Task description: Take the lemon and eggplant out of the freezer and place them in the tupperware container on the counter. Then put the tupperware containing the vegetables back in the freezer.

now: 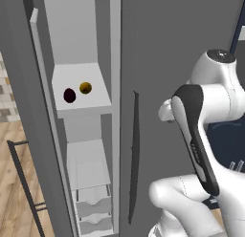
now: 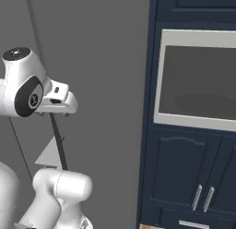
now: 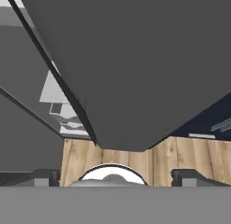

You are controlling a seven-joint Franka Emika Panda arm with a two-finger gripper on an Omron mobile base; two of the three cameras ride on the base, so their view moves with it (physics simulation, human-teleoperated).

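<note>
The end effector stands wide, holding nothing. The freezer is open just beyond it. Lemon and eggplant sit on a shelf inside.

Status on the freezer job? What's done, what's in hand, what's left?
Done: the freezer stands open, its white shelves exposed. In hand: nothing; the gripper has its jaws wide apart and empty, facing the grey door with the dark handle off to one side. Left: the lemon and eggplant sit untouched on a shelf, so both transfers and the tupperware return remain.
</note>
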